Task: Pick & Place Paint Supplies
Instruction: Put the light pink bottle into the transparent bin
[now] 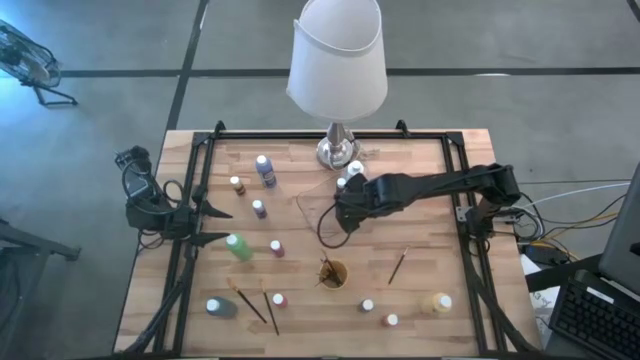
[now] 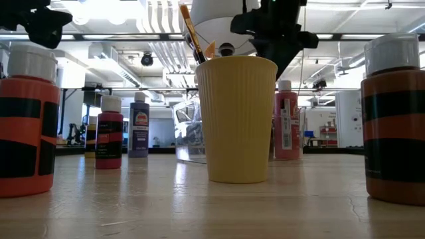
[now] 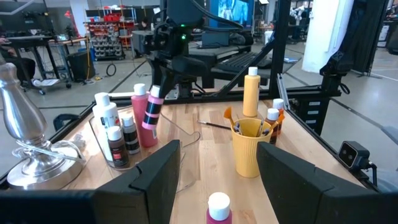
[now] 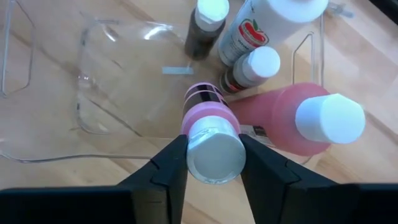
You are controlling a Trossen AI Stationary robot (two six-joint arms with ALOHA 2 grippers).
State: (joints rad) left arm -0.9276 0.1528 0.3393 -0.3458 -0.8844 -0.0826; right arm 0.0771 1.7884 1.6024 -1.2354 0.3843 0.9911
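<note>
My right gripper (image 4: 214, 163) reaches in from the table's right over the clear tray (image 1: 312, 208) and is shut on a pink, black-banded bottle (image 3: 151, 107). A tall white bottle (image 4: 273, 18), a larger pink bottle (image 4: 292, 121) and small dark bottles (image 4: 252, 68) stand in the tray. My left gripper (image 1: 214, 225) waits open at the table's left, level, pointing right, with the green bottle (image 1: 238, 246) just off its near finger. More bottles (image 1: 266, 170) and loose brushes (image 1: 250, 302) lie about the table. My right gripper pinches the pink bottle between its two fingers at the white cap (image 4: 214, 149) and neck. The fingers come from above, pointing down. The bottle hangs below them, slightly tilted, over the tray beside the larger pink bottle. Whether its base touches the tray floor I cannot tell.
A lamp with a white shade (image 1: 338, 60) stands on its silver base (image 1: 338, 150) at the far edge, close to the tray. A yellow ribbed cup (image 1: 333, 273) holding brushes stands near the table's middle. A black frame (image 1: 470, 250) runs along the table's sides.
</note>
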